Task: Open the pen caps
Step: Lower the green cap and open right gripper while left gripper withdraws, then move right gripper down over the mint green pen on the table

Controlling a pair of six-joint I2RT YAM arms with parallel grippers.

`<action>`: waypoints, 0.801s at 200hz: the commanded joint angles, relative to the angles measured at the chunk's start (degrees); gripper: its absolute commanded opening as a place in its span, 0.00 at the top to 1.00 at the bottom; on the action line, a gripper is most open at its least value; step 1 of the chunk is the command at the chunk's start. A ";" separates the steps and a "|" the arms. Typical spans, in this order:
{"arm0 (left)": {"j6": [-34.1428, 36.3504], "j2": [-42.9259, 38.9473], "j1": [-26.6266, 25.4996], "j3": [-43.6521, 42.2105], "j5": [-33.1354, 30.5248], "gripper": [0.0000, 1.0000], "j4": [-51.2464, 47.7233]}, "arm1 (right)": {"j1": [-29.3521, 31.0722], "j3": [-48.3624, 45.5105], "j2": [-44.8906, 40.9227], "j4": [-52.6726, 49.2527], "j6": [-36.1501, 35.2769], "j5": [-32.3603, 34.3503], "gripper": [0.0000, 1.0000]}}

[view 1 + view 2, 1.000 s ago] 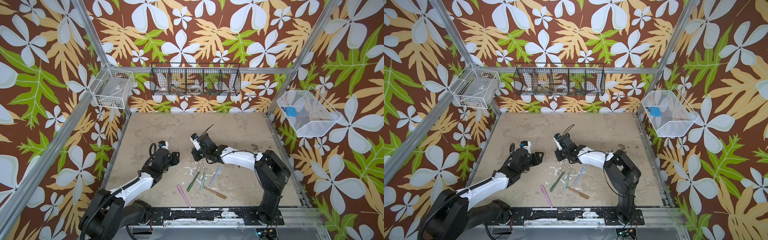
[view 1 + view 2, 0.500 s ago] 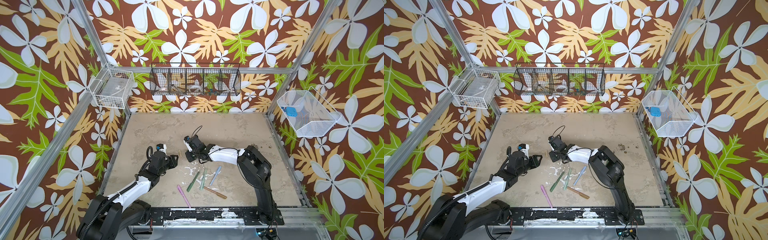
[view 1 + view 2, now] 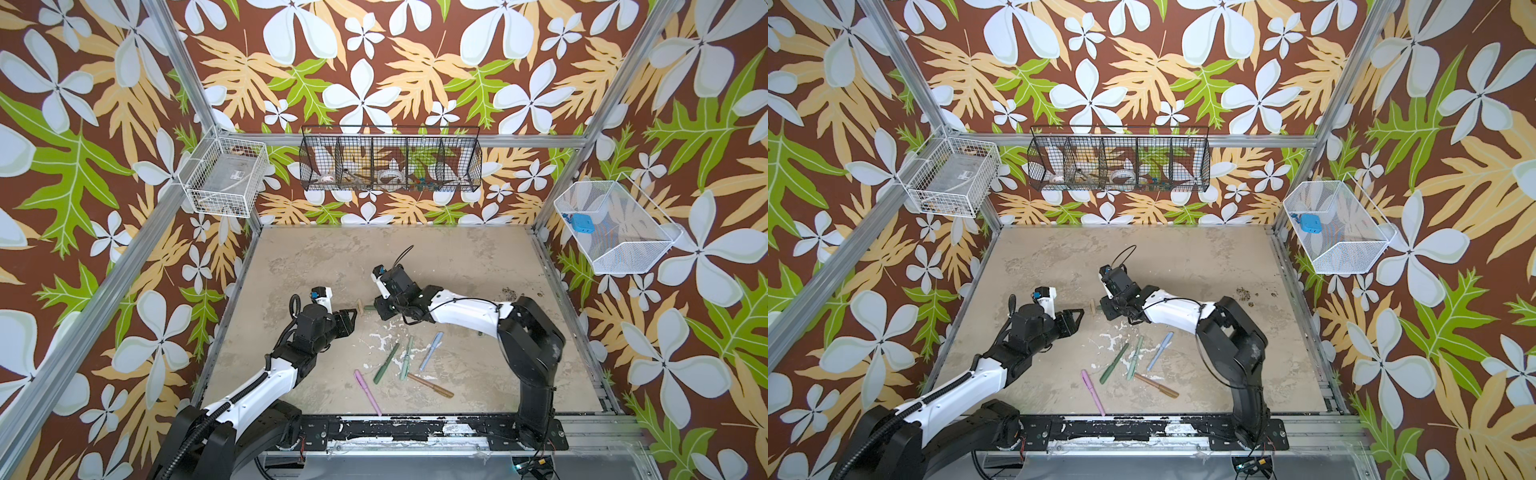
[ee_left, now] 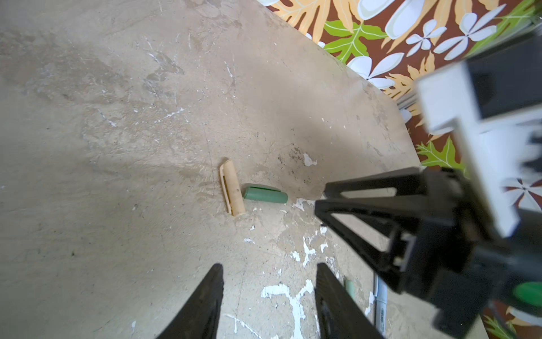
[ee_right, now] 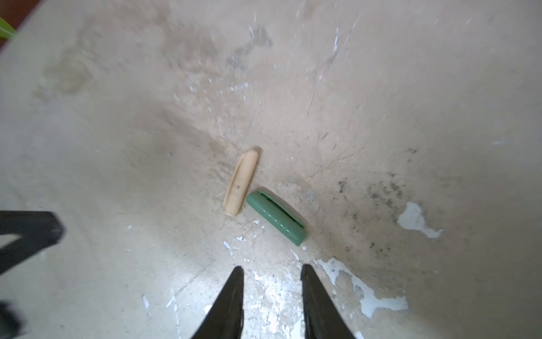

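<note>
In both top views, two loose pen caps lie on the bench (image 3: 457,266) just left of the frame's centre, between the two arms. The beige cap (image 3: 360,306) and the green cap (image 3: 369,308) sit just beside each other. In the left wrist view the green cap (image 4: 265,195) points one end at the side of the beige cap (image 4: 231,187), and we cannot tell whether they touch. The right wrist view shows the same pair, beige cap (image 5: 242,182) and green cap (image 5: 275,217), lying flat on the scuffed surface.

The left hand (image 3: 352,316) comes at them from the left of the frame. Its jaws are apart with nothing between them, as its own camera confirms (image 4: 269,267). The right hand (image 3: 377,309) faces it from the right, close to the green cap, and its jaws are also parted and empty (image 5: 272,268).

Lower in the frame, near the front edge, we see five pens fanned out: pink pen (image 3: 367,392), dark green pen (image 3: 386,363), light green pen (image 3: 407,363), light blue pen (image 3: 430,350) and brown pen (image 3: 430,385). We cannot tell from here which of them are capped.
</note>
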 commanded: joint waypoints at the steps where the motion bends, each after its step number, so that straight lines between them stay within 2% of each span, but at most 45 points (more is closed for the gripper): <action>1: 1.95 -2.71 -0.16 -1.08 3.01 0.48 1.16 | 0.10 -4.72 -6.34 0.60 -1.80 1.90 0.61; 15: 3.05 -4.92 -2.03 -1.33 1.89 0.48 0.94 | 0.09 -9.28 -11.42 0.65 -1.64 3.03 0.58; 39: 5.55 -6.12 -9.53 0.63 -3.63 0.48 -3.83 | 0.09 -16.38 -18.94 -0.92 -1.34 3.28 0.56; 69: 5.73 -7.21 -15.93 0.32 -5.24 0.49 -6.42 | 0.09 -24.84 -28.58 -3.14 0.56 6.23 0.55; 120: 4.73 -7.86 -19.91 -1.95 -3.24 0.49 -7.62 | 0.14 -33.12 -39.45 -7.63 4.36 5.19 0.54; 160: 4.30 -8.23 -24.15 -1.28 -8.19 0.50 -11.56 | 2.41 -33.65 -41.70 -12.29 3.13 4.93 0.55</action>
